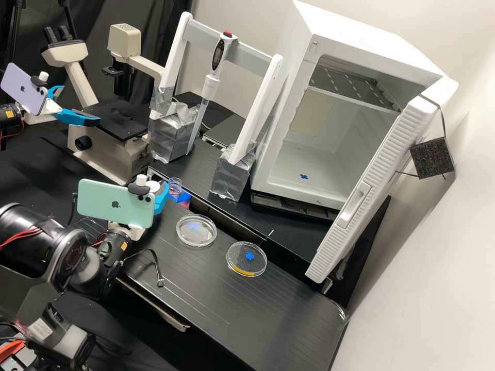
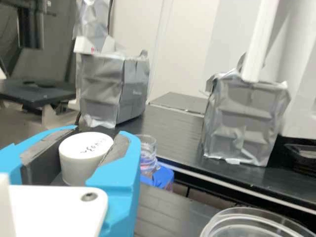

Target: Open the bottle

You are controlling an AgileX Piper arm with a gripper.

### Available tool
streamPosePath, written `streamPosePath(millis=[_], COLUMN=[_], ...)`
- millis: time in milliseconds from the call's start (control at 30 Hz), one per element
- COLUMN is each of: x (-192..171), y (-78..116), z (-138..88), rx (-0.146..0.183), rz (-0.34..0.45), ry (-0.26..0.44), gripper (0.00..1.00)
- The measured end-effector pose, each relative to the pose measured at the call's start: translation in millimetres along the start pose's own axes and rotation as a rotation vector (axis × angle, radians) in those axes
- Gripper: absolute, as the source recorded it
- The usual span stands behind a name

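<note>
My white hand [image 1: 154, 187] with bright blue fingers is closed partway, its pads against both sides of a round white cap [image 2: 81, 155]. The clear, open-mouthed bottle [image 1: 175, 186] sits just beside my hand, beyond one finger and apart from the cap. Bright blue material [image 2: 162, 177] surrounds its lower part, at the far edge of the black counter [image 1: 289, 319]. Two clear round dishes [image 1: 196, 231] lie farther along that edge.

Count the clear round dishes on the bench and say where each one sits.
2. The first dish is nearer the bottle; the second dish is nearer the open white door.
</note>
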Motion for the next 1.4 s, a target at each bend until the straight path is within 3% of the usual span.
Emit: streamPosePath(millis=[267, 300, 867, 1033, 1267, 1400], x=[2.9, 2.9, 2.1, -1.9, -22.8, -34.4], y=[-7.8, -7.9, -2.9, 7.2, 31.2, 48.5], z=[5.6, 5.6, 9.1, 5.2, -7.7, -18.9], rx=[-0.015, -0.017, -0.026, 0.005, 0.034, 0.036], rz=[-0.038, -0.038, -0.015, 0.019, 0.122, 0.285], ry=[-0.035, -0.035, -0.051, -0.006, 0.102, 0.129], gripper=[0.0, 1.0, 1.0, 1.0, 1.0, 1.0])
